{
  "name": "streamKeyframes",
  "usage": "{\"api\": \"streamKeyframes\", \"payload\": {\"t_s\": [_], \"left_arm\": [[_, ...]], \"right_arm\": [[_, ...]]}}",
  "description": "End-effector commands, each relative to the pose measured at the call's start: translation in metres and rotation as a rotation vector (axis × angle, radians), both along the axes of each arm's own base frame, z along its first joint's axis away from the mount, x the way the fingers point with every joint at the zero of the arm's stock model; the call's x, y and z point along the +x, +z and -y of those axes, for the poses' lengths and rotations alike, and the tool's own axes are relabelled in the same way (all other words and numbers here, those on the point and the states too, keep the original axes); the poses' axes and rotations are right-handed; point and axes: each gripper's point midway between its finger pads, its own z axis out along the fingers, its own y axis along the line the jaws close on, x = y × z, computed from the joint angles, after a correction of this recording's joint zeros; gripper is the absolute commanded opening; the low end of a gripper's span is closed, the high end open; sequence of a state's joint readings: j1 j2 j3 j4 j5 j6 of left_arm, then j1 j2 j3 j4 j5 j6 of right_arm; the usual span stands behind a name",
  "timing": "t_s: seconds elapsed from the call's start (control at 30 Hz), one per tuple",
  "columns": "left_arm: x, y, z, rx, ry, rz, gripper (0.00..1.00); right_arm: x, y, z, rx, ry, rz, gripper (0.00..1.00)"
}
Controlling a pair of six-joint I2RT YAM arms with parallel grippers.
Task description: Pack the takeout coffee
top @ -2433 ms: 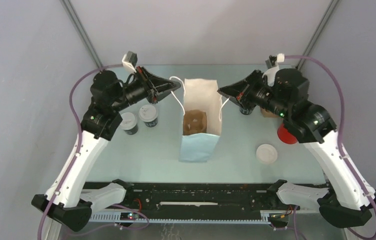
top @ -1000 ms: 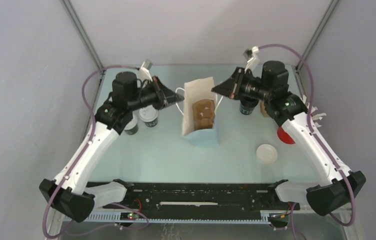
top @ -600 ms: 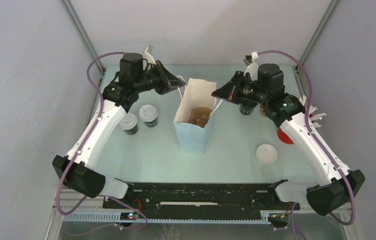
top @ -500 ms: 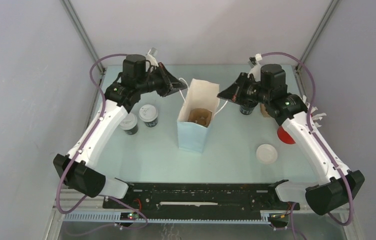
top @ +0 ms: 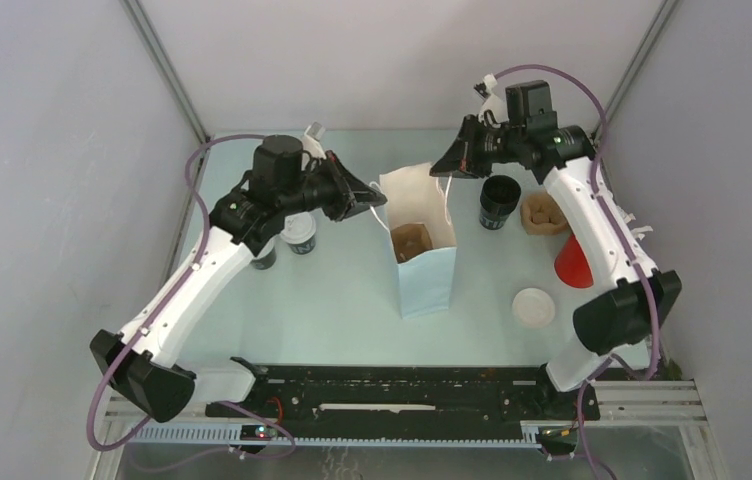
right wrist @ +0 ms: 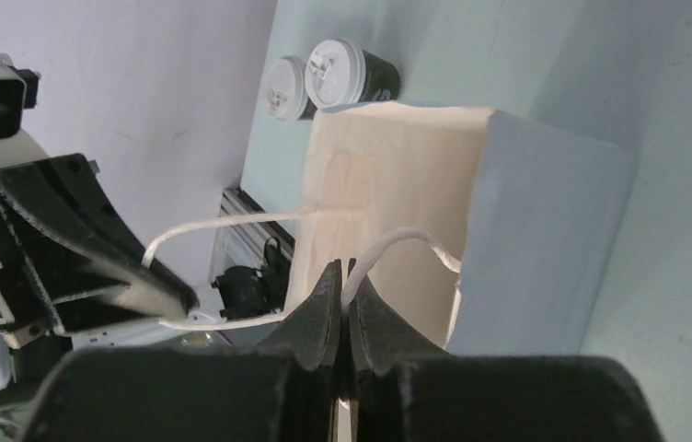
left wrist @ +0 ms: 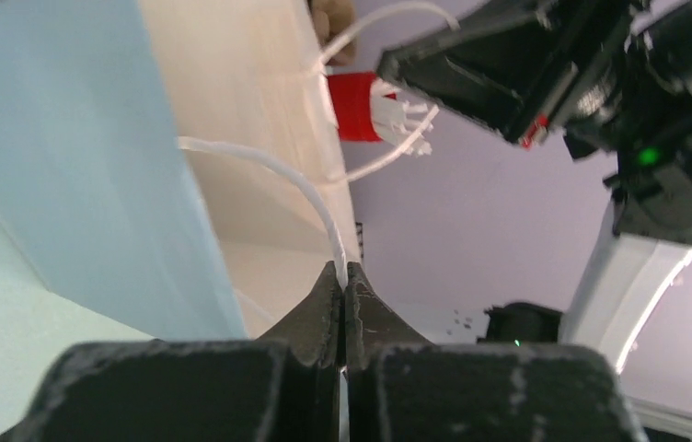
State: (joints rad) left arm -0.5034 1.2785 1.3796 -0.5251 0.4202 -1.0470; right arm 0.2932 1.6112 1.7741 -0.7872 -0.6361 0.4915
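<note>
A paper bag (top: 426,282), light blue outside and cream inside, stands at mid table with a brown item (top: 412,241) in it. My left gripper (top: 378,200) is shut on the bag's left white handle (left wrist: 273,168). My right gripper (top: 439,170) is shut on the right white handle (right wrist: 399,241). Both handles are pulled apart above the bag's mouth. Two lidded black coffee cups (top: 299,233) stand left of the bag, partly hidden under my left arm; they also show in the right wrist view (right wrist: 340,73). An open black cup (top: 499,201) stands right of the bag.
A brown paper item (top: 544,213) lies beside the open cup. A red cone-shaped object (top: 574,263) and a loose white lid (top: 533,307) lie at the right. Grey walls close in the back and sides. The black arm rail (top: 402,390) runs along the near edge.
The bag has shifted right and turned, carried by both handles. My right gripper came down and moved toward the back; my left gripper came down and right, following the bag.
</note>
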Motion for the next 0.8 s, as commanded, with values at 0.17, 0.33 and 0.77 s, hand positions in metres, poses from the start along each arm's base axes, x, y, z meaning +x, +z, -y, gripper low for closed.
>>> {"api": "streamKeyframes", "payload": {"t_s": [0.17, 0.33, 0.77], "left_arm": [[-0.041, 0.010, 0.040, -0.043, -0.121, -0.023, 0.04], [-0.052, 0.003, 0.051, -0.009, -0.178, -0.040, 0.11], [-0.038, 0.001, -0.124, 0.472, 0.160, 0.165, 0.94]], "right_arm": [[-0.012, -0.008, 0.008, -0.082, 0.293, -0.041, 0.03], [-0.003, -0.010, 0.007, -0.082, 0.286, -0.037, 0.04], [-0.002, 0.011, 0.042, -0.256, 0.031, -0.003, 0.64]]}}
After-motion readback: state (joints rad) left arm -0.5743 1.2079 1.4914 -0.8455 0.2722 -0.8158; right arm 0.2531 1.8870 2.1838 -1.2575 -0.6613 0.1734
